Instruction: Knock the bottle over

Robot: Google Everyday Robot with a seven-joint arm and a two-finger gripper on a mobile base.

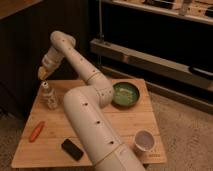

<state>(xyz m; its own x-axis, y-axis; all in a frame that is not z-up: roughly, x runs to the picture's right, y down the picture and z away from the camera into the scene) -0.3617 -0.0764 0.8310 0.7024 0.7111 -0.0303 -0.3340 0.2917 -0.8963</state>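
Wooden table (128, 120); claw (44, 74) just above bottle (49, 96)

Arm (95, 120): fat cream-white tube segs, small dark dots; hand (44, 73) at far-left tip, tan-ish prob.

One bottle (48, 96), bowl (125, 94), cup (144, 141), carrot (36, 131), black object (72, 149); gripper (43, 74) near bottle
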